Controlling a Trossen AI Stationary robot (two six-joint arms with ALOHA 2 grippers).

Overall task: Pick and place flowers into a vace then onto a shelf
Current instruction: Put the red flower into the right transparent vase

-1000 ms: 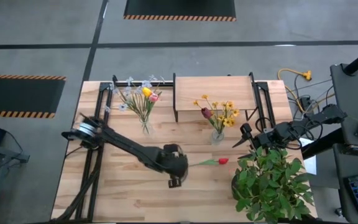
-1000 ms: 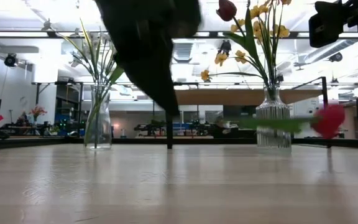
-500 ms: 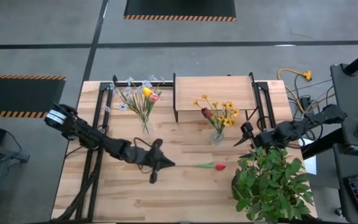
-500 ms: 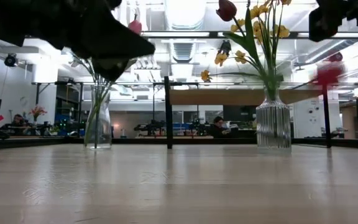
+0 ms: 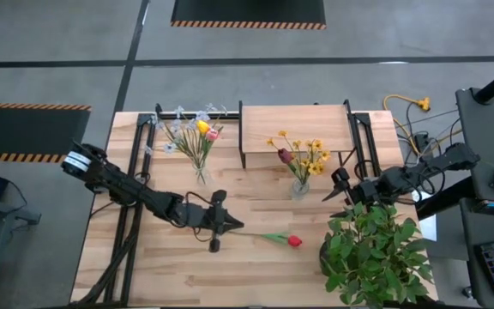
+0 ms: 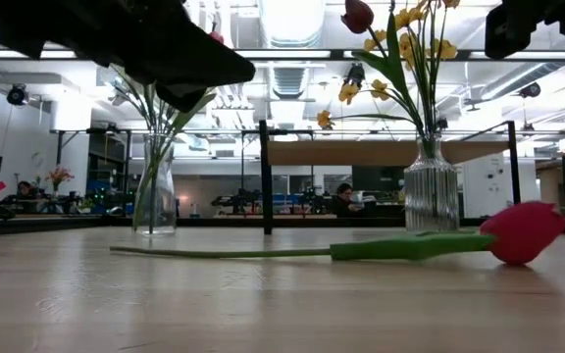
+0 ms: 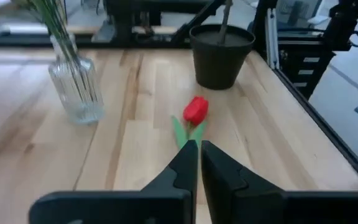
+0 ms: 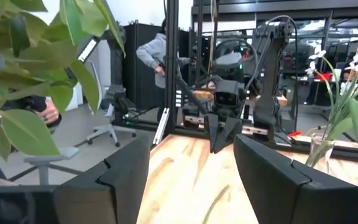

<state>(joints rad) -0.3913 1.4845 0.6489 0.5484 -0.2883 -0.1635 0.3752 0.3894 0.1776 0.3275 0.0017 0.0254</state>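
A red tulip (image 5: 294, 241) lies flat on the tabletop, its stem (image 6: 263, 252) and head (image 6: 523, 232) both resting on the wood. My left gripper (image 5: 230, 227) hangs shut above the stem's cut end (image 7: 199, 144) and is clear of it in the low view (image 6: 233, 71). A glass vase (image 5: 200, 176) holds pale sprigs with yellow and pink heads. A second vase (image 5: 299, 187) holds yellow blossoms and a dark red head. The shelf (image 5: 294, 127) stands behind it. My right gripper (image 5: 341, 189) waits open beside the second vase (image 8: 191, 168).
A bushy potted plant (image 5: 376, 253) fills the table's near right corner, close to the tulip's head. Black frame rails (image 5: 140, 146) run along the table's left and right sides. Bare wood lies between the two vases and toward the near edge.
My left arm has drawn back toward the table's left edge. It raised the tulip, head high, half a second ago. The tulip has since fallen and now lies flat on the table, its head nearer the near edge, free of my left gripper.
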